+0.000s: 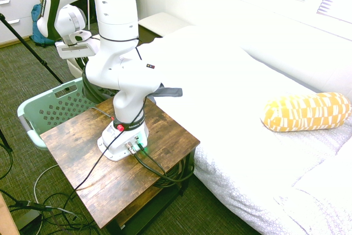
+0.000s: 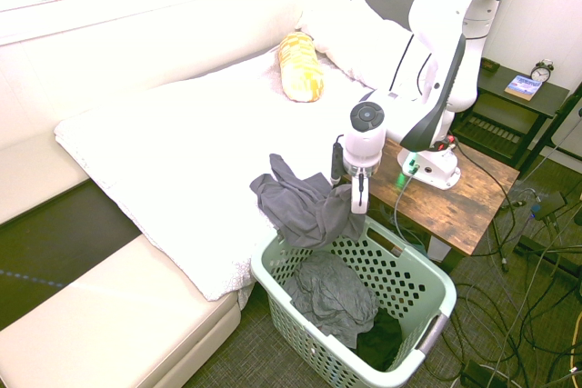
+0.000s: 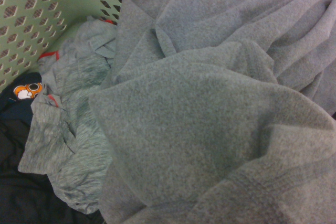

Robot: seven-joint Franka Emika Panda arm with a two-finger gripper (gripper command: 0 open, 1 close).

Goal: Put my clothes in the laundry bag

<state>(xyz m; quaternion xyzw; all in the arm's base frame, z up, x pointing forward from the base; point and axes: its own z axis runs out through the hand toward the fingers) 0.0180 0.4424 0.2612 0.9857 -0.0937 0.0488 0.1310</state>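
One cream bench (image 2: 118, 315): lowest at far left in my second exterior view, beside the bed.
Bed (image 2: 173, 152): white cover, yellow-and-white cushion (image 2: 300, 68) towards its head.
Dark grey garment (image 2: 305, 211): bunched, partly over the bed's edge, hanging down at the mint-green basket's near-bed rim.
Mint-green basket (image 2: 409, 286): below my arm, heathered grey clothing (image 2: 332, 293) and a darker piece (image 2: 380, 343) inside.
Fingers (image 2: 360, 208): closed on the garment, above the basket rim.
Table (image 2: 482, 202): wood-topped, right of the basket.
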